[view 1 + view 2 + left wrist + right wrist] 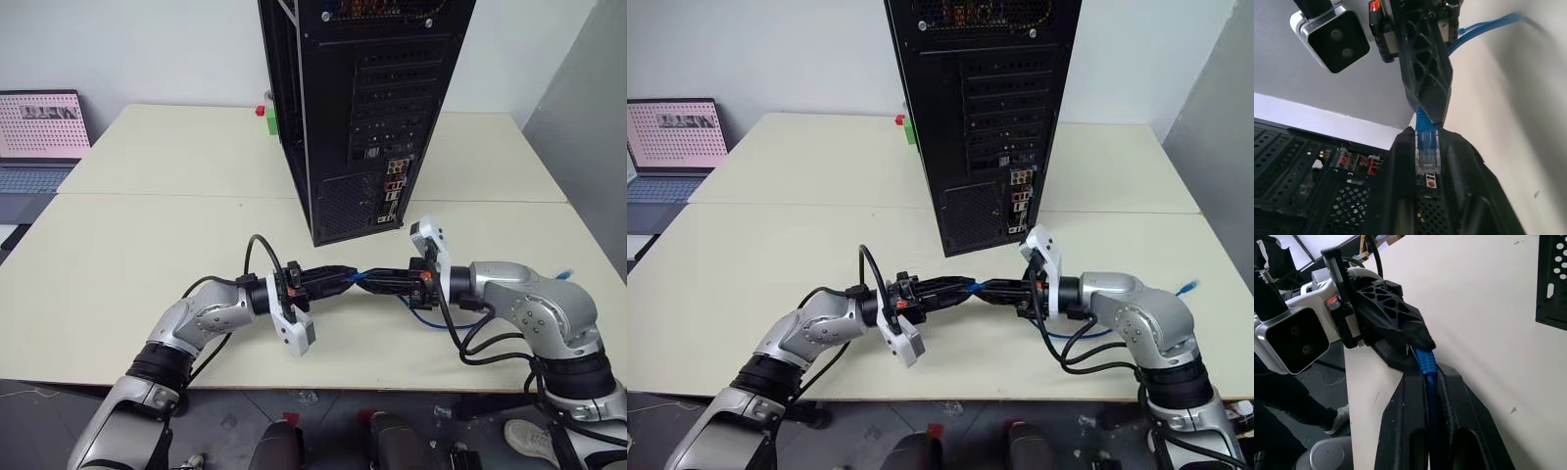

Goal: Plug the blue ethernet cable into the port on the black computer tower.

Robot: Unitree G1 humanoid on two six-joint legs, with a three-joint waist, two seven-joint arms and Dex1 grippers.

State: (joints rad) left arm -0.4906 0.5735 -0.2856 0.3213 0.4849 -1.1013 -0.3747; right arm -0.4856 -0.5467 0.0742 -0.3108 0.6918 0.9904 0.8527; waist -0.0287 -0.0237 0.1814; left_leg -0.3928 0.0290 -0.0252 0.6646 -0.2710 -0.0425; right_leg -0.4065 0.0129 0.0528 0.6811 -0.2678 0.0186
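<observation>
The black computer tower (362, 98) stands upright mid-table, its perforated rear panel facing me. Its small connectors (393, 191) sit low on that panel; I cannot pick out the port among them. In front of the tower my two grippers meet tip to tip above the table. My left gripper (1427, 147) is shut on the clear plug (1427, 152) of the blue ethernet cable (1425, 363). Just behind the plug, my right gripper (1426, 378) is shut on the cord. The rest of the cable loops under the right wrist (423, 318) and its far end (1187, 287) lies at the table's right edge.
An open laptop (39, 137) stands at the far left. Small red and green blocks (268, 116) sit behind the tower's left side. The cream table (147, 245) stretches wide to the left of my arms. A grey partition (588, 117) rises at the right.
</observation>
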